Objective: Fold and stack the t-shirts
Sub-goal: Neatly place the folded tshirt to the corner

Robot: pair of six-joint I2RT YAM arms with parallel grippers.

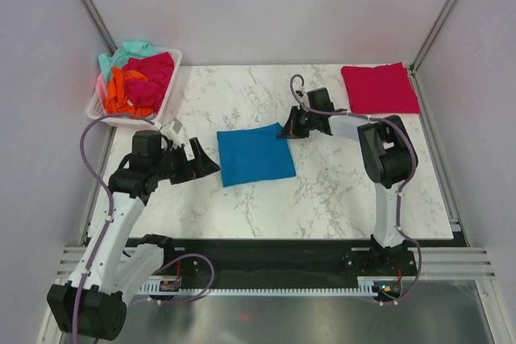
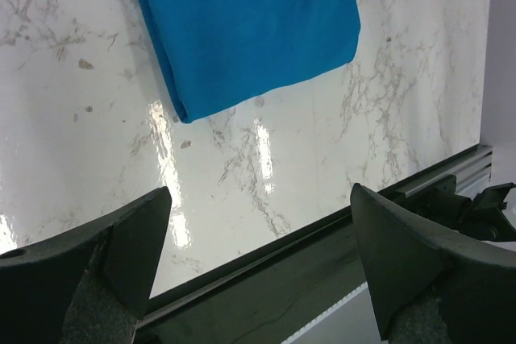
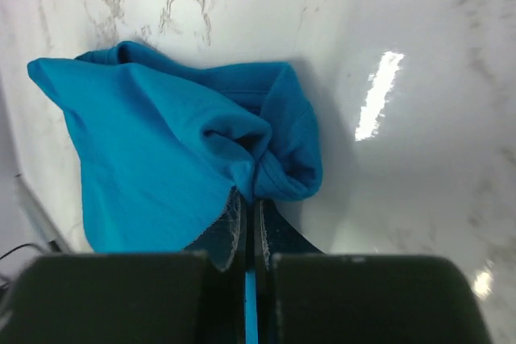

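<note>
right gripper [image 3: 251, 201] pinched on far-right corner of teal t-shirt [image 1: 255, 156] | left gripper [image 2: 258, 199] wide, empty | risk: your one-corner lift may unfold it before reaching the red t-shirt [image 1: 379, 88]

Teal-blue t-shirt [image 1: 255, 156], crimson t-shirt [image 1: 379, 89], white-marbled table [image 1: 322, 199].

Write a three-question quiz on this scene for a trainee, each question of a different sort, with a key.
1. True or false: the right gripper is shut on a corner of the blue t-shirt.
2. Where does the folded red t-shirt lie? A: on top of the blue t-shirt. B: flat at the far right corner of the table. C: in the left gripper.
3. Fill in the blank: the left gripper's jaws stand ___ with nothing between them.

Key: 1 true; 2 B; 3 open.
</note>
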